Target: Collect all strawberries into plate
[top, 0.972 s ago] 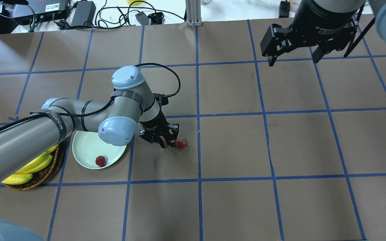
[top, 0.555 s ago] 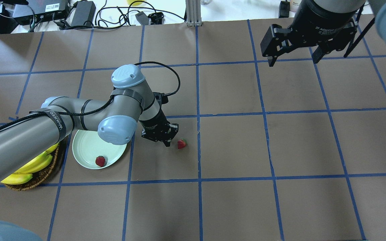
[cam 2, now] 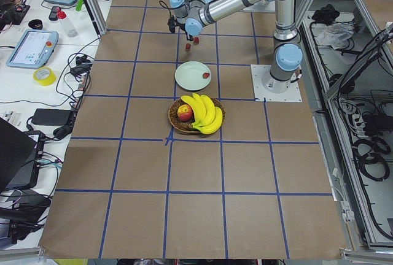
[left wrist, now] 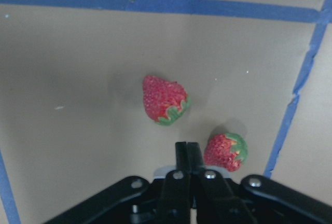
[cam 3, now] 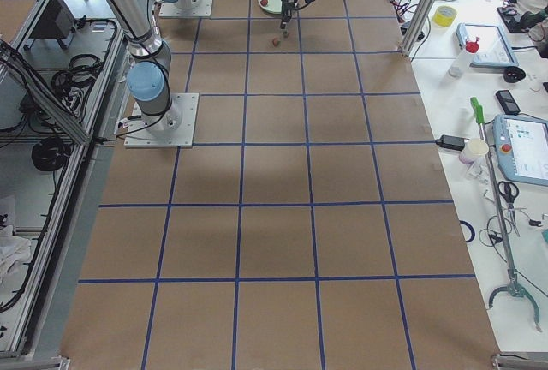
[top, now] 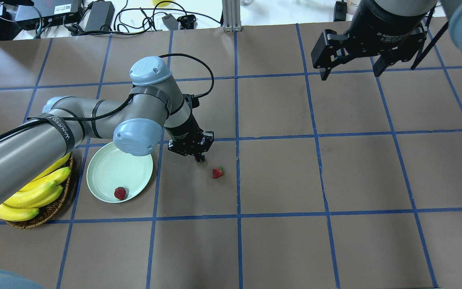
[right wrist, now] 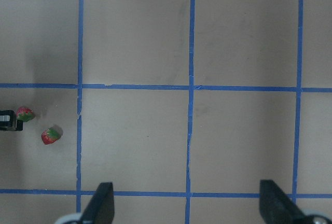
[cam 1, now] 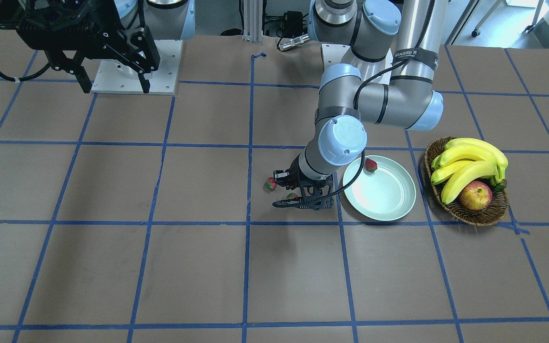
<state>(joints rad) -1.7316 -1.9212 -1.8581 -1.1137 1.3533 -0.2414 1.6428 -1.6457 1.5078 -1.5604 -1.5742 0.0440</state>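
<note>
One plate (top: 108,170) lies on the paper-covered table (top: 335,172). One wicker basket (cam 1: 486,216) sits just beside it, apart from its rim, holding a bunch of bananas (cam 1: 470,157) and one apple (cam 1: 475,196).

There are three strawberries. The first strawberry (top: 120,193) lies inside the plate, against the rim on the robot's side. The second strawberry (left wrist: 225,151) lies on the paper off the plate's edge, on the side away from the basket. The third strawberry (top: 217,171) lies a little farther from the plate on that same side, just short of a blue tape line. Bare paper runs between these two and the plate's rim.

The left gripper (top: 198,156) points down right beside the second strawberry. Its fingers (left wrist: 181,156) are pressed together with nothing between them, and the fruit lies off to one side of the tips. In the overhead view, the left arm's blue joint cap overlaps the plate's far rim.

The right gripper (top: 350,74) hangs well away from the plate, above the far side of the table. Its jaws are spread wide and it holds nothing. Broad squares of brown paper lie between it and the plate.
</note>
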